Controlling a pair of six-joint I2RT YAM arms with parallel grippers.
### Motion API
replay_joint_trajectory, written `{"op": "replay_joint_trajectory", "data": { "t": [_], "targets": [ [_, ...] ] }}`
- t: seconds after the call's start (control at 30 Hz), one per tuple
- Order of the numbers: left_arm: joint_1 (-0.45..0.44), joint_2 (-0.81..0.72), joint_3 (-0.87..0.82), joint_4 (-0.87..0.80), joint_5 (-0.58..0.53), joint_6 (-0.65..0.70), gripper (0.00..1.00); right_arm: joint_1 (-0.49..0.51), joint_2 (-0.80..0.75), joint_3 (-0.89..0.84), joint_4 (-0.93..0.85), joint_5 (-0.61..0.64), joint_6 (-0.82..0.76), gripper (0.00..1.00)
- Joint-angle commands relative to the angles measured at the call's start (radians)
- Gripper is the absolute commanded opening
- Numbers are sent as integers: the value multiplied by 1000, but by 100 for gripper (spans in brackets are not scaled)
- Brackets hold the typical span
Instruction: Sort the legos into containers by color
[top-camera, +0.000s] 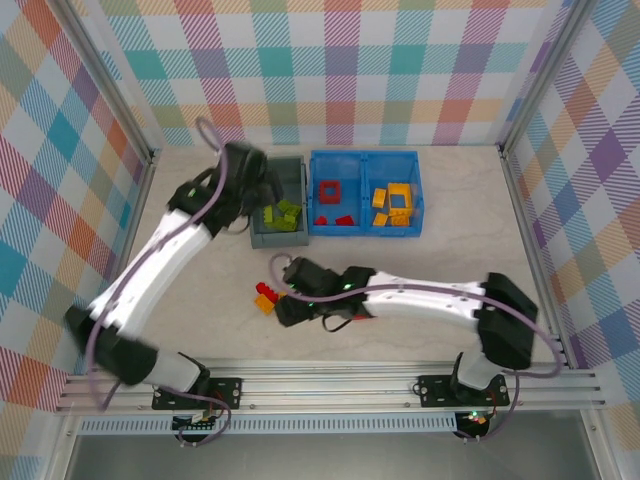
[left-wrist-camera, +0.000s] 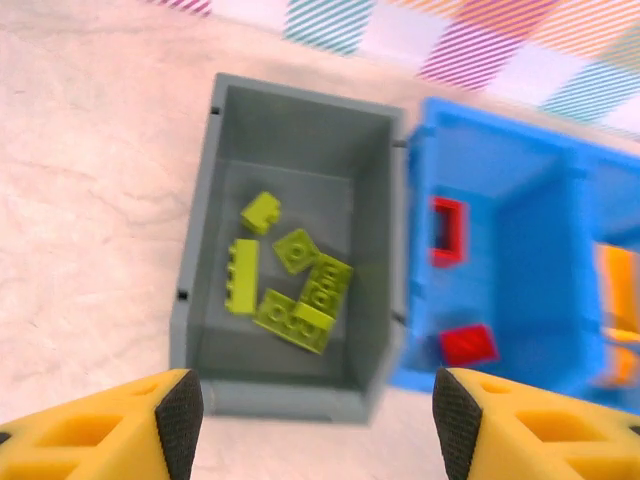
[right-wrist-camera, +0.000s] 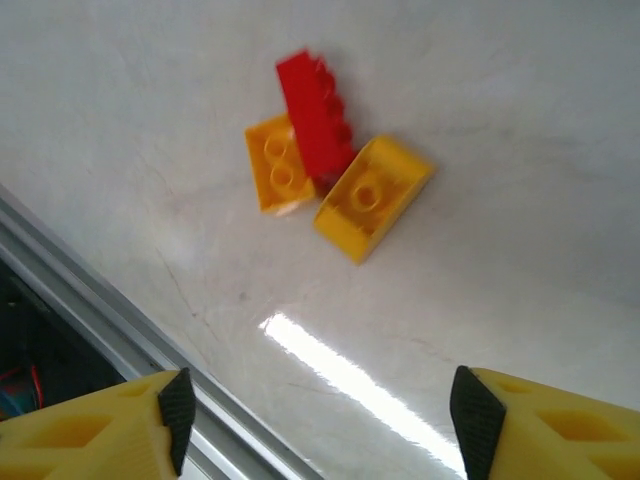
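Top cam: left gripper (top-camera: 265, 195) is hanging over grey bin (top-camera: 280, 238) toward the table's (top-camera: 450, 250) far edge, prob. for dropping. Right gripper (top-camera: 282, 300) is reaching for loose legos (top-camera: 265, 297) toward front edge.

Left wrist cam: jaws gaping, empty; green legos (left-wrist-camera: 290, 285) lying inside.

Right wrist cam: jaws wide, empty; red lego (right-wrist-camera: 315, 110) is touching 2 yellow legos (right-wrist-camera: 372, 195), unclear from top.

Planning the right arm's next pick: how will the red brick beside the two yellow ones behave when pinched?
Probably rigid and light: the red brick looks like hard moulded plastic. It seems to lie against the smaller yellow brick and larger yellow brick, so lifting may nudge them. Glossy sides might slip unless the right fingers close squarely.
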Motion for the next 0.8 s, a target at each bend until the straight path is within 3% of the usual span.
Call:
{"op": "replay_joint_trajectory", "data": {
  "t": [0.0, 0.17, 0.33, 0.67, 0.77],
  "targets": [
    [-27, -166, -194, -40, 33, -99, 64, 24, 108, 93, -105, 17, 111, 79],
    [-41, -492, -407, -62, 133, -193, 64, 27, 267, 200, -172, 58, 150, 78],
    [-41, -693, -456, -146, 159, -219, 65, 20, 365, 288, -206, 93, 148, 76],
    [-41, -770, -447, -229, 180, -238, 65, -30, 486, 415, -264, 141, 184, 72],
    [-41, -765, -452, -208, 205, -223, 65, -47, 496, 423, -274, 166, 204, 65]
  ]
}}
